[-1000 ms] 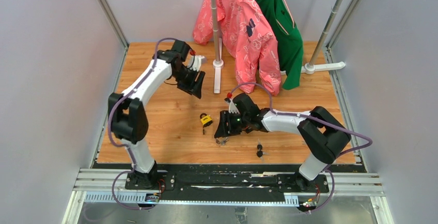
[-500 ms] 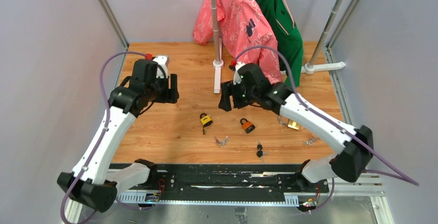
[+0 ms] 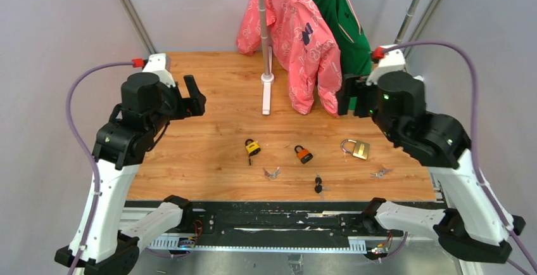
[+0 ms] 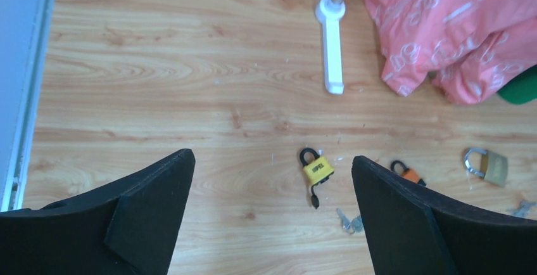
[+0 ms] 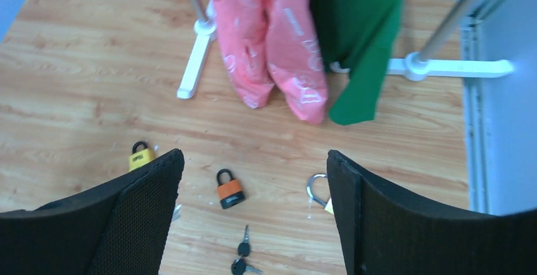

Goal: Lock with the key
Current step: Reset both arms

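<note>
Three padlocks lie in a row on the wooden table: a yellow padlock [image 3: 252, 146] [image 4: 316, 168] [image 5: 140, 156] with a black-headed key [image 4: 315, 198] stuck in its underside, an orange padlock [image 3: 303, 154] [image 5: 229, 189] and a brass padlock [image 3: 356, 149] [image 4: 487, 165]. Loose silver keys [image 3: 272, 173] [image 4: 349, 223] and a black key pair [image 3: 318, 184] [image 5: 242, 259] lie nearer the front. My left gripper [image 3: 195, 97] [image 4: 272, 161] hangs open high over the table's left. My right gripper [image 3: 344, 94] [image 5: 253, 156] hangs open high at the right. Neither holds anything.
A white rack foot [image 3: 266, 91] stands at the back centre, with a pink shirt [image 3: 297, 34] and a green shirt [image 3: 345, 28] hanging there. A second rack foot [image 3: 396, 82] is at the back right. Another silver key bunch [image 3: 380, 173] lies front right.
Both arms have lifted and swung outward, away from the table's middle. Both grippers have opened wider. The orange and brass padlocks, hidden under the right arm a second ago, now show.
</note>
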Robot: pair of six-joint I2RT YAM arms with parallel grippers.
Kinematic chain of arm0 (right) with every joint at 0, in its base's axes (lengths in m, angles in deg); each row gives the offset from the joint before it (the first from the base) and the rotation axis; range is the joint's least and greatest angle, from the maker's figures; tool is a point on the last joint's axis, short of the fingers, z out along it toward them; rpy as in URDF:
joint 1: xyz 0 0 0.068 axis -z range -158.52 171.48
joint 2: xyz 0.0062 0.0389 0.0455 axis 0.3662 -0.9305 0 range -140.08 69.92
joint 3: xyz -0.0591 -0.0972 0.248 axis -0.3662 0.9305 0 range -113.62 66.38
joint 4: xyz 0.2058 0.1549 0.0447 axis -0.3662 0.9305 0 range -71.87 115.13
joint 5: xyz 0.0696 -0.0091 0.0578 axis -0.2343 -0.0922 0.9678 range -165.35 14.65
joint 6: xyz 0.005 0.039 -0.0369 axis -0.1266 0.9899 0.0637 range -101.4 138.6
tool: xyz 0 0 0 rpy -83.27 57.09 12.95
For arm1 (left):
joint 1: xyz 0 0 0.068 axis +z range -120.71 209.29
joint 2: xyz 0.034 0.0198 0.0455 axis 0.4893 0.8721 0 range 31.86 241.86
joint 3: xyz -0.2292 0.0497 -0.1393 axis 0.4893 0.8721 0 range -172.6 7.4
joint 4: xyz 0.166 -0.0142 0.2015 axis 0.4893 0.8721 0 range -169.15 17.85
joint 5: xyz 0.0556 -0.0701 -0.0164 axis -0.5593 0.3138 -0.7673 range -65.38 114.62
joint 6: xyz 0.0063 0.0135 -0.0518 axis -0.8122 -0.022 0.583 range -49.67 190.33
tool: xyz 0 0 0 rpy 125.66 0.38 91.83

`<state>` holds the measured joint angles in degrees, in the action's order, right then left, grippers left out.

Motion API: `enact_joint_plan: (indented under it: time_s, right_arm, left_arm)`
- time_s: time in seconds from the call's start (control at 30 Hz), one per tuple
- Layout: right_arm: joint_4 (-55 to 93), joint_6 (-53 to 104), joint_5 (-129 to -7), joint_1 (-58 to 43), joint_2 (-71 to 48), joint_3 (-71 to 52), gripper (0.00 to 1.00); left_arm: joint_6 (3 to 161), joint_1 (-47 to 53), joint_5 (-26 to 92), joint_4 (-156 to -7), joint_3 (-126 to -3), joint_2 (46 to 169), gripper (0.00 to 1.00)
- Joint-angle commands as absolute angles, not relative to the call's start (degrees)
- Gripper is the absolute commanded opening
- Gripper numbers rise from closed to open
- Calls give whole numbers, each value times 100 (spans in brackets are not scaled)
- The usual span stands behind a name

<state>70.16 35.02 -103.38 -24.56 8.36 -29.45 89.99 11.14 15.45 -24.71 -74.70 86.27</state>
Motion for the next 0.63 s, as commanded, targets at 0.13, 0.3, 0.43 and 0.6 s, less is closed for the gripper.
enact_joint_plan:
  time_s: [0.13,0.3,0.43,0.6]
  right_arm:
    - [7448,3339,-11730,-2530,1568,-3214,86]
    - [7478,3423,-11781,-2530,1549,-3303,87]
    - [7492,3498,-11844,-2530,1511,-3336,87]
    - [7496,3501,-11867,-2528,1512,-3224,87]
  left_arm:
    - [8875,1092,1138,-2360,-8382,8293,100]
    - [9081,1092,927,-2351,-8474,8234,100]
    - [9092,1087,947,-2351,-8489,8198,100]
    - [9183,1088,776,-2341,-8451,8141,100]
